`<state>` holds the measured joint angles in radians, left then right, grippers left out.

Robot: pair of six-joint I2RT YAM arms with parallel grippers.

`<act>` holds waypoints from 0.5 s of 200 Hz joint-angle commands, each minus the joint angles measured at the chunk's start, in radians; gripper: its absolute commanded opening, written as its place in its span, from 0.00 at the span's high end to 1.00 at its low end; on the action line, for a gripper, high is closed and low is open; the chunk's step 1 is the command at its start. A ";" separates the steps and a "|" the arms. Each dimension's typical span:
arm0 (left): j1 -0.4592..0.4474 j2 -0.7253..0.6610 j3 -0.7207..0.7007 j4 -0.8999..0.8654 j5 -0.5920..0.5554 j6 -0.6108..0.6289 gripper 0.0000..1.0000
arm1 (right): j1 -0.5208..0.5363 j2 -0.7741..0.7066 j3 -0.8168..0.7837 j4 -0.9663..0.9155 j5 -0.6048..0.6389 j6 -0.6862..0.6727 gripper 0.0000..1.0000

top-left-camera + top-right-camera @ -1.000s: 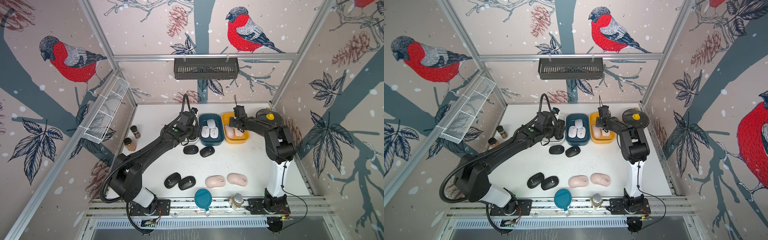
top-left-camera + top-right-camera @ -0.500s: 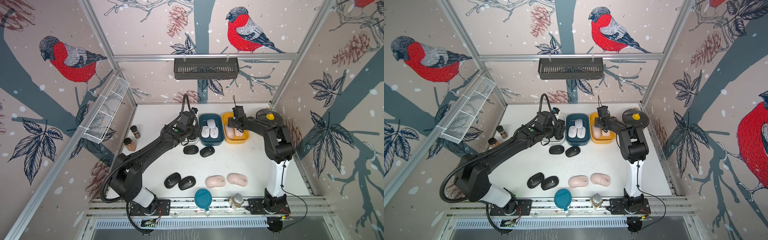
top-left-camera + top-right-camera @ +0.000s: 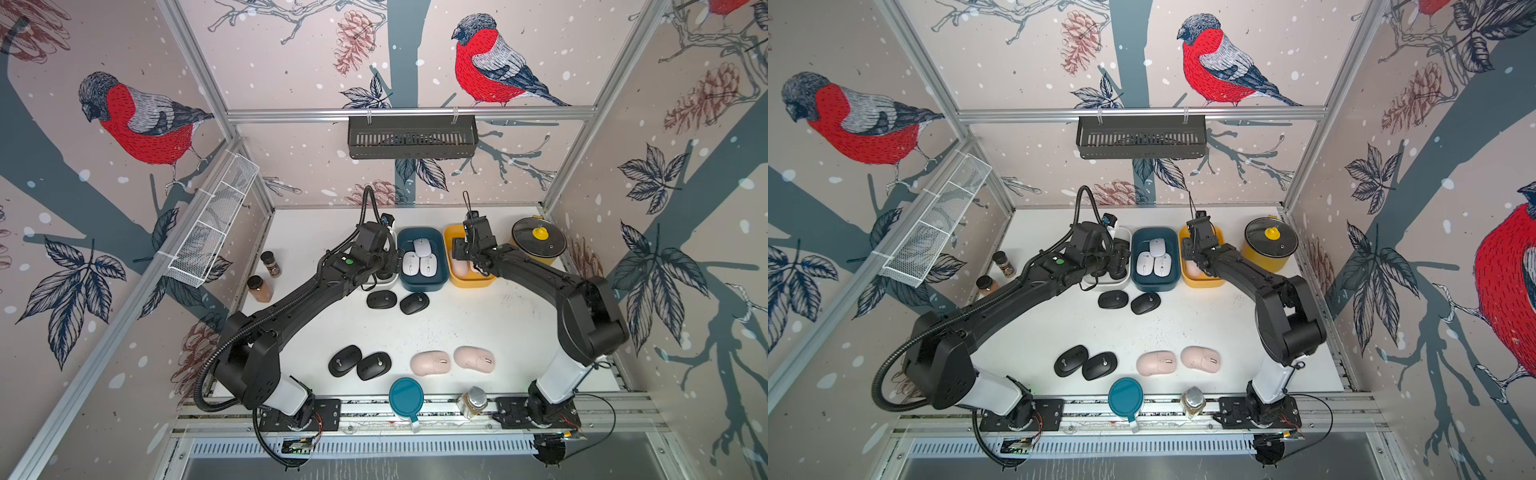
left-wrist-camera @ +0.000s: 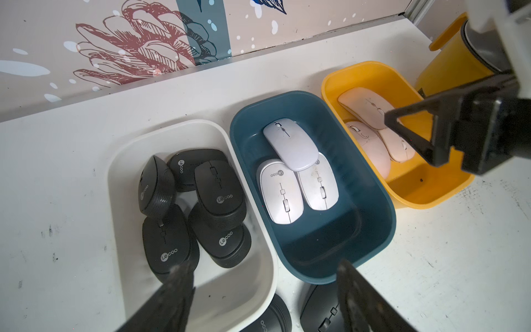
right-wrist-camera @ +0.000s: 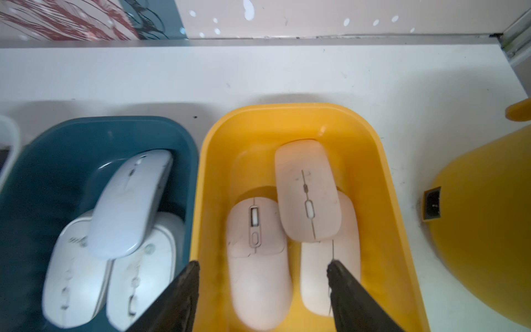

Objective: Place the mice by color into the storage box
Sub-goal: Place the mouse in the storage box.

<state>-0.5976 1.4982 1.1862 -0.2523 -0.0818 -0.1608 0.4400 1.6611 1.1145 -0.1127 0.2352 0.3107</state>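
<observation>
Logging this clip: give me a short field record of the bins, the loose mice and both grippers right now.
white plastic bin: five matte black oval mice visible
dark blue plastic bin: three white mice
yellow plastic bin: three pale pink mice
loose on table: four black mice, two pink mice
left gripper: open, empty, above the white bin
right gripper: open, empty, above the yellow bin

Mice [image 4: 283, 195] fill three side-by-side boxes [image 3: 423, 287]; more mice [image 3: 381, 299] lie before them.
</observation>
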 commanded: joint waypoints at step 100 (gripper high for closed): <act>-0.001 -0.012 -0.005 0.031 -0.013 -0.003 0.22 | 0.435 -0.632 -0.485 -0.060 -0.015 0.075 0.28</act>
<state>-0.5976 1.4868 1.1805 -0.2512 -0.0822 -0.1604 0.8070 1.0863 0.6849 -0.1371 0.2127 0.3412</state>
